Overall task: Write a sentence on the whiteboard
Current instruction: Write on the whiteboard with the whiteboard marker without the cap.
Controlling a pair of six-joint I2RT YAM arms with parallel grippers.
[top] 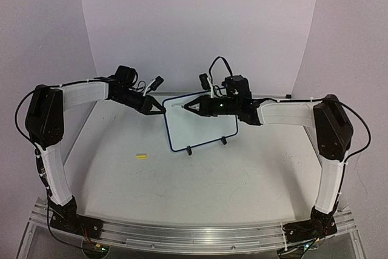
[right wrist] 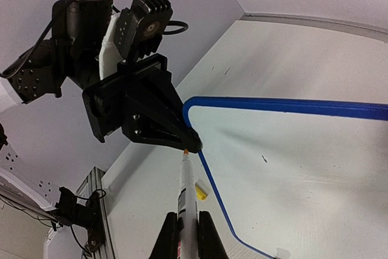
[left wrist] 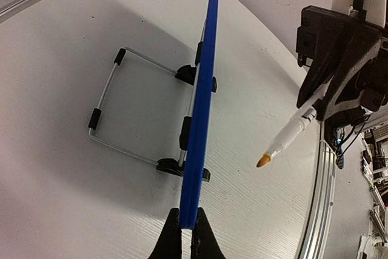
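Top external view: the whiteboard [top: 203,124] stands about mid-bench, a bit toward the far edge, tilted back, with its two black clip feet [top: 189,150] on the bench [top: 242,174]. The left pincer [top: 161,108] is clamped on the board's upper left corner. From the left wrist view you can see the fingers [left wrist: 173,235] pinched tight on the blue rim, and the wire stand [left wrist: 106,98] lying flat behind the board. The right pincer [top: 187,107] is closed around a white marker [top: 178,105] with an orange tip. The tip points at that same corner, right next to the other pincer. In the left wrist view there's a gap between tip and board face. A small yellow piece [top: 141,156] lies on the bench, off to the board's left, toward the near edge.
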